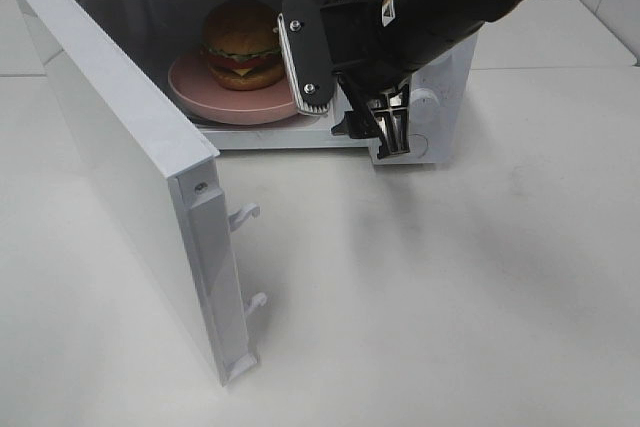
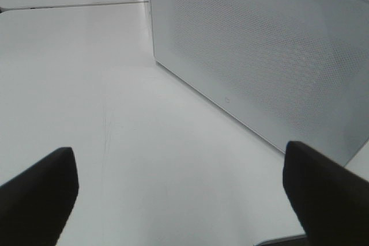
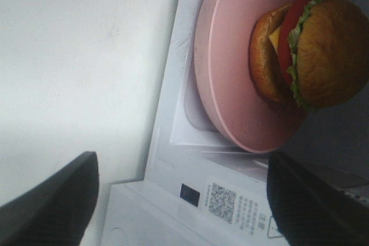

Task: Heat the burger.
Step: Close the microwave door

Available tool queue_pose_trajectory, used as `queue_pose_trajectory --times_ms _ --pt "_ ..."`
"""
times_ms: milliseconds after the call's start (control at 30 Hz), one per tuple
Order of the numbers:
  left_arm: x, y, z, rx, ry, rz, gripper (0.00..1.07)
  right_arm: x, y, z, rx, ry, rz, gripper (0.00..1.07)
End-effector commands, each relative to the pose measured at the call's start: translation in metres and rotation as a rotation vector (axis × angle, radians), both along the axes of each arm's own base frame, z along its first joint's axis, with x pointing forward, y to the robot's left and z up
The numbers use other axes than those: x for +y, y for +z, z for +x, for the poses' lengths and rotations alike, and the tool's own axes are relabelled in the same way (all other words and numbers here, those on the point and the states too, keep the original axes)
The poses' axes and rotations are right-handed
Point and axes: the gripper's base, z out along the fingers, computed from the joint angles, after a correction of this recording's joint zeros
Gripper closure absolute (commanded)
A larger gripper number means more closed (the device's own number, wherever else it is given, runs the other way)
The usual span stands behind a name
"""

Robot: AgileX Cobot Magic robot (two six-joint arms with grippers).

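The burger, with a domed brown bun and green and red filling, sits on a round pink plate inside the open white microwave. My right gripper hovers just outside the oven's opening, in front of the plate's right edge. It is open, with nothing between its fingers. In the left wrist view, my left gripper is open and empty above the table, facing the microwave's perforated open door. It does not show in the high view.
The microwave door is swung wide open toward the front left, its latch hooks sticking out. The control panel with its knobs is right of the opening, behind my right arm. A white table lies around it.
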Motion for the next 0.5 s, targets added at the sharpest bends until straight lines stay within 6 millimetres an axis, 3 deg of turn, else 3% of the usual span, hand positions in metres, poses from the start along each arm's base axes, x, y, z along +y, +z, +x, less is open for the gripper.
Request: queue_pose_trajectory --times_ms 33,500 --pt "0.0 0.0 -0.002 -0.029 0.003 -0.003 0.18 -0.009 0.002 -0.011 0.021 -0.047 0.03 0.31" --pt "0.0 0.0 -0.002 -0.029 0.003 -0.003 0.18 -0.03 0.007 -0.043 0.059 -0.146 0.115 0.31"
